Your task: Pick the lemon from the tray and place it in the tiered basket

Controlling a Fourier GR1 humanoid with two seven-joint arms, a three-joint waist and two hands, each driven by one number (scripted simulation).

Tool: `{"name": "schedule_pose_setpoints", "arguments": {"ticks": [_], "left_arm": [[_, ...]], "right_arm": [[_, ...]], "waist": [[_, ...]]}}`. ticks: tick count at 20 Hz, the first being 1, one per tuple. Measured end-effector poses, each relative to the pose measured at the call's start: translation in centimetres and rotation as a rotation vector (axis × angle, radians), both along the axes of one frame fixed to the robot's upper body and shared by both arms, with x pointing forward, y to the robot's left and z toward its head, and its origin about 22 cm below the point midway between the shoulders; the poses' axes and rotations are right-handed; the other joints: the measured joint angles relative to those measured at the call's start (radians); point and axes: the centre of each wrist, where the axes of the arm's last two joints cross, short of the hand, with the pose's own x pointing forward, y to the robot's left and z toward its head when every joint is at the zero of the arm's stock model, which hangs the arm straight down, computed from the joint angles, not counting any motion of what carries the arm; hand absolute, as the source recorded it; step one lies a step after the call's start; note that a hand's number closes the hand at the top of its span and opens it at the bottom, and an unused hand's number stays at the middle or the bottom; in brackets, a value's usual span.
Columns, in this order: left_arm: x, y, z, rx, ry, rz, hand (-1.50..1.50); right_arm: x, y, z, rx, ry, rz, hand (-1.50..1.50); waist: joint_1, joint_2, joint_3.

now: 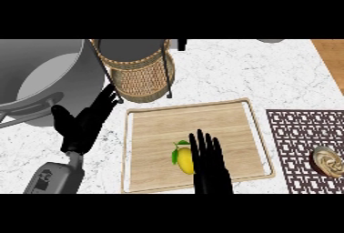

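Here, no legible writing on anything in view; the wooden tray (154, 150) holds only the lemon (183, 160), lying with its green leaf near the front edge. Right hand (209, 164) sits against the lemon's right side, fingers straight, nothing grasped; left hand (84, 125) rests released off the tray's left. The wicker tiered basket (141, 75) stands behind; its contents cannot be made out.

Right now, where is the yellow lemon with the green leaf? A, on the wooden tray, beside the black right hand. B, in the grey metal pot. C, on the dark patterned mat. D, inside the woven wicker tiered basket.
A: the yellow lemon lies on the wooden tray, right beside the straight fingers of the right hand.
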Motion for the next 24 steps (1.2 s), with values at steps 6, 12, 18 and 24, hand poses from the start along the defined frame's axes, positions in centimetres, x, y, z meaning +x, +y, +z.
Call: {"name": "schedule_pose_setpoints", "arguments": {"ticks": [6, 12, 18, 24], "left_arm": [[0.1, -0.4, -0.2, 0.006, 0.0, 0.007, 0.0], [0.1, -0.1, 0.4, 0.008, -0.002, 0.001, 0.0], [0.2, -0.2, 0.5, 0.005, 0.0, 0.0, 0.0], [0.3, -0.4, 0.1, 0.007, 0.001, 0.0, 0.0]], "right_arm": [[1.2, -0.3, -0.7, 0.043, 0.003, -0.023, -1.5], [2.6, -0.5, -1.1, 0.059, 0.015, -0.021, -1.5], [3.7, -0.3, -1.8, 0.081, 0.032, 0.031, 1.5], [4.3, -0.1, -2.1, 0.07, 0.006, 0.126, 1.5]], "waist": [[-0.001, -0.005, -0.002], [-0.001, -0.011, -0.005], [-0.002, -0.021, -0.011], [-0.004, -0.024, -0.015]]}}
